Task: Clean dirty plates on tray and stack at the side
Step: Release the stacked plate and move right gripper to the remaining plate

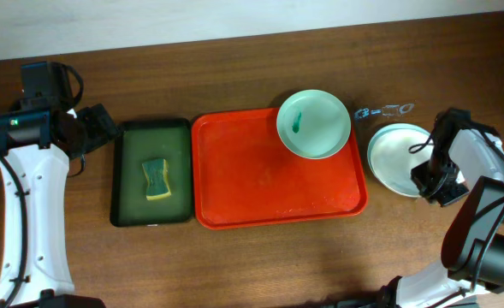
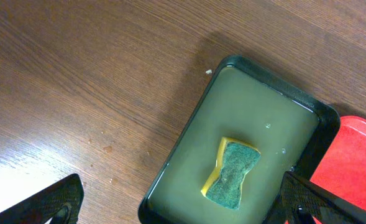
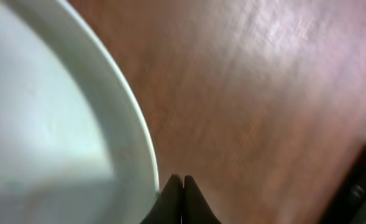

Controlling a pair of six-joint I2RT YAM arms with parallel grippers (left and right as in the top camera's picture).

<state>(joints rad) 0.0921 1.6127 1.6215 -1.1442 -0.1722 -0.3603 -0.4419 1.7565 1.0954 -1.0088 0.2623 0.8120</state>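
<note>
Bearing red tray (image 1: 252, 180), glossy wooden table (image 1: 234, 265).

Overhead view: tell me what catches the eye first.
The red-orange tray dominates the middle, with a white plate bearing a green smear at its far right corner. To its left, a green-and-yellow sponge lies in a dark green tray. To its right, another white plate sits off the tray.
</note>
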